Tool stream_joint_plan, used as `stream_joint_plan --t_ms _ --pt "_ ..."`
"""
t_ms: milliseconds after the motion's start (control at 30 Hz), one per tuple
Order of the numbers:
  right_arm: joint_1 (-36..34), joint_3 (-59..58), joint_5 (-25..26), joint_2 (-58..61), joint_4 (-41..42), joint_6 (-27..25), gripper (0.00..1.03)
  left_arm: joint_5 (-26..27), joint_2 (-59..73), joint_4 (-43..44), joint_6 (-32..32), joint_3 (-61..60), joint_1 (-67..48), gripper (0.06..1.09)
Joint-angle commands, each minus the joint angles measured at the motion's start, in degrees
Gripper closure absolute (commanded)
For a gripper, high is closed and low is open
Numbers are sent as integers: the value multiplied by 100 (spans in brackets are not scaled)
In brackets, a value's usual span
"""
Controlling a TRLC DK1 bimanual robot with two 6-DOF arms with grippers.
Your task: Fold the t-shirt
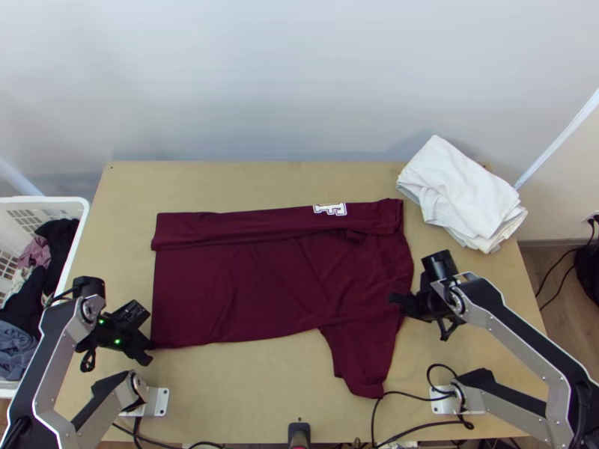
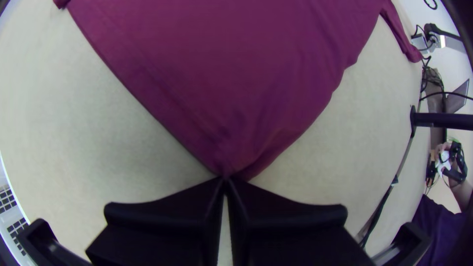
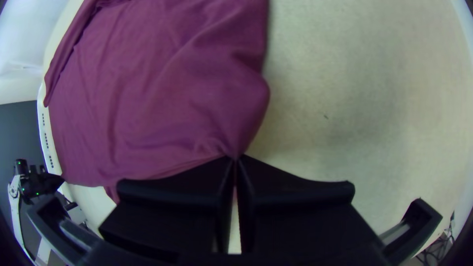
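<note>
Across a light wooden table [image 1: 247, 389] lies a maroon t-shirt [image 1: 239, 288], far side folded inward, near sleeve spread. The left gripper [image 1: 148, 353] pinches its near hem corner; the right gripper [image 1: 392, 298] pinches fabric near the shoulder. Folded white cloth [image 1: 457, 191] sits far right.

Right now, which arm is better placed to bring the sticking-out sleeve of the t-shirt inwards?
Right, I would say. The right gripper has its jaws shut on the t-shirt close beside that sleeve; the left gripper holds the hem corner, at the opposite end.
</note>
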Motion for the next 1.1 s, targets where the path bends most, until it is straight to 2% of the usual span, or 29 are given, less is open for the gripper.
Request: stream_joint_plan --t_ms 0,167,300,433,600,833,1067 --pt "-196 -183 143 -119 -14 -270 100 22 -7 160 430 -152 314 105" --pt "-399 -253 283 -128 -23 -481 100 22 107 248 940 -143 850 105" --pt "-196 -112 266 -453 -67 -411 100 286 37 64 816 138 894 105" --pt "208 178 274 -708 -67 -218 100 848 -280 -235 175 604 507 105" --pt "287 547 283 -743 -155 -209 100 1147 -420 -270 -801 1175 -134 105" --pt "155 942 371 -576 -155 -253 100 1244 -34 600 -1477 1457 -257 105" --pt "-73 1558 389 -93 -40 -420 100 1253 591 978 -1908 1940 -363 105"
